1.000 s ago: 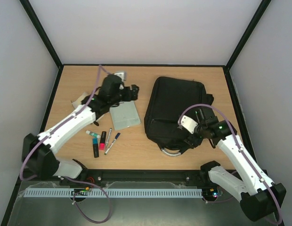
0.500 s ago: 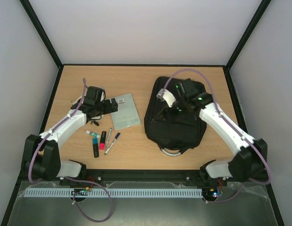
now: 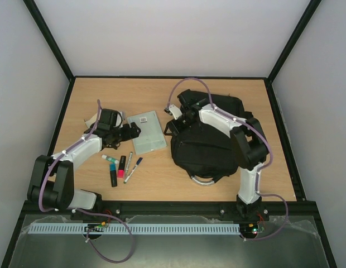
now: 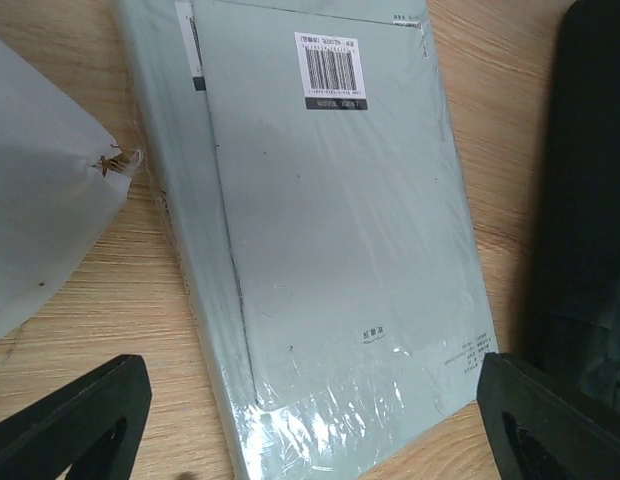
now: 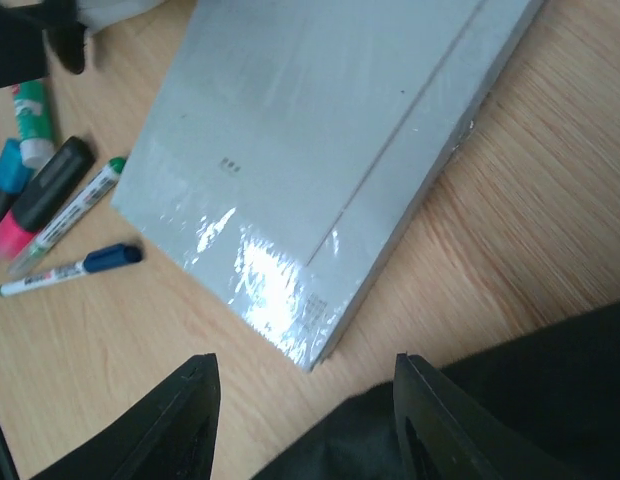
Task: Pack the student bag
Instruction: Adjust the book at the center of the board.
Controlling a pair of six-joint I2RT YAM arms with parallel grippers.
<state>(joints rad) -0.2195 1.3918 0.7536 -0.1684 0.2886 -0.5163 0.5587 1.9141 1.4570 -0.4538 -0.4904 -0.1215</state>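
Nearest the arms, a cluster of markers and highlighters point(image 3: 121, 167) lies loose on the table point(image 3: 162, 181). None of them is packed yet. To their right, the student bag point(image 3: 209, 148) lies flat on the right half of the table. Its grey handle point(image 3: 202, 180) points toward the near edge, and I see no pocket held open.

Further back, the left hand point(image 4: 310, 375) is released, its fingers spread wide. It sits low at the left side of the shrink-wrapped grey books point(image 3: 146, 132) and holds nothing. A second ago it was higher and further back, over the books, so it has drawn back and down to line up on them. A white sheet or pouch point(image 4: 40, 220) lies just beside the books.

Furthest back, the right hand point(image 5: 302, 365) has swung from the bag's near-right corner by the handle, across the top, to its far-left edge. That puts it close to the books' corner. Its fingers stand partway apart with black fabric low between them. I cannot tell whether they have pinched it.

My reading is that the right arm is going for the bag's edge to lift or open it. The left arm is set to feed the books in. Packing proper has not started.
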